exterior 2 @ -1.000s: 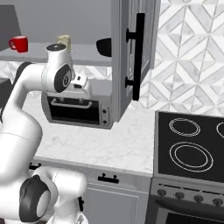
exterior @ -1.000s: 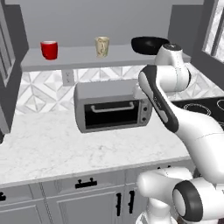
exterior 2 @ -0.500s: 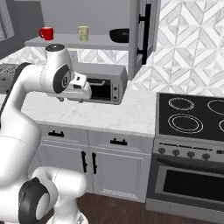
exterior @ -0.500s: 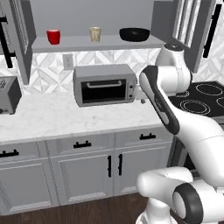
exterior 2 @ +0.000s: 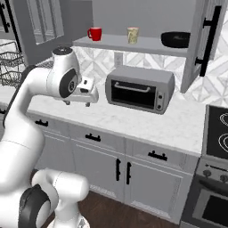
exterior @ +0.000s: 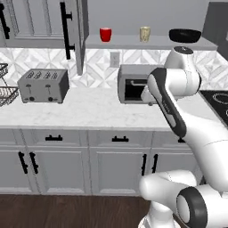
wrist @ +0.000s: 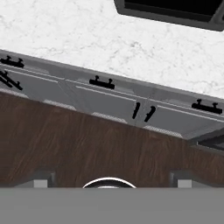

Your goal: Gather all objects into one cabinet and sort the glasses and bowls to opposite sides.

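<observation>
The grey wall cabinet's shelf (exterior: 133, 43) (exterior 2: 116, 43) carries a glossy red cup (exterior: 105, 34) (exterior 2: 94, 34) on the left, a beige tumbler (exterior: 145, 34) (exterior 2: 132, 35) in the middle and a dark bowl (exterior: 185, 35) (exterior 2: 175, 39) on the right. Both tall doors (exterior: 73, 33) (exterior 2: 205, 40) stand swung out. My gripper (exterior 2: 77, 103) hangs over the counter's front edge, well below the shelf and left of the toaster oven, pointing down. It is open with nothing between its fingertips (wrist: 43, 177).
A toaster oven (exterior: 133, 84) (exterior 2: 140, 88) sits on the marble counter (exterior: 80, 111) (wrist: 87, 39) under the shelf. A toaster (exterior: 43, 86) and a wire rack (exterior: 5, 87) stand to the left, a stove (exterior 2: 218, 133) to the right. Grey base cabinets (wrist: 105, 98) and wood floor (wrist: 65, 140) lie below.
The base has backed away from the counter and the whole scene has shifted and shrunk in both base views. The gripper stays open and empty.
</observation>
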